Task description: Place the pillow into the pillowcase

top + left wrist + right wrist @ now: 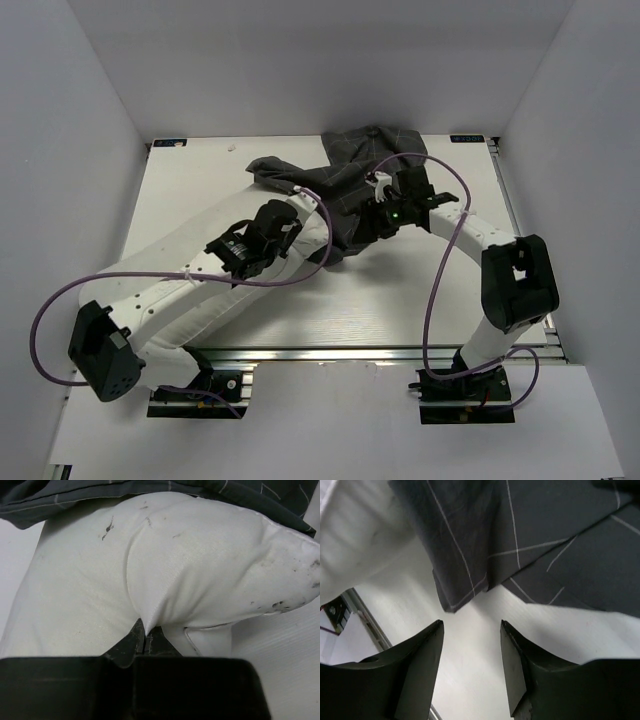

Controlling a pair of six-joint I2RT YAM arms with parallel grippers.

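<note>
Off-white pillow (240, 305), overhead: lying diagonally, far end nosing under the charcoal pillowcase (350, 180). Left wrist: left gripper (145, 637) is pinching shut on a pillow fold, so insertion is probably beginning. Right wrist: right gripper (471, 626) is hanging open, empty, near the pillowcase corner, likely needing a hold on it next.

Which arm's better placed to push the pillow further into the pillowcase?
Probably left: the left end effector is shut on a pinch of pillow; the right end effector is open, empty, by the pillowcase hem.

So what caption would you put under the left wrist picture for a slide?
Left gripper pinches a fold of the white pillow, its far end under the grey pillowcase.
</note>
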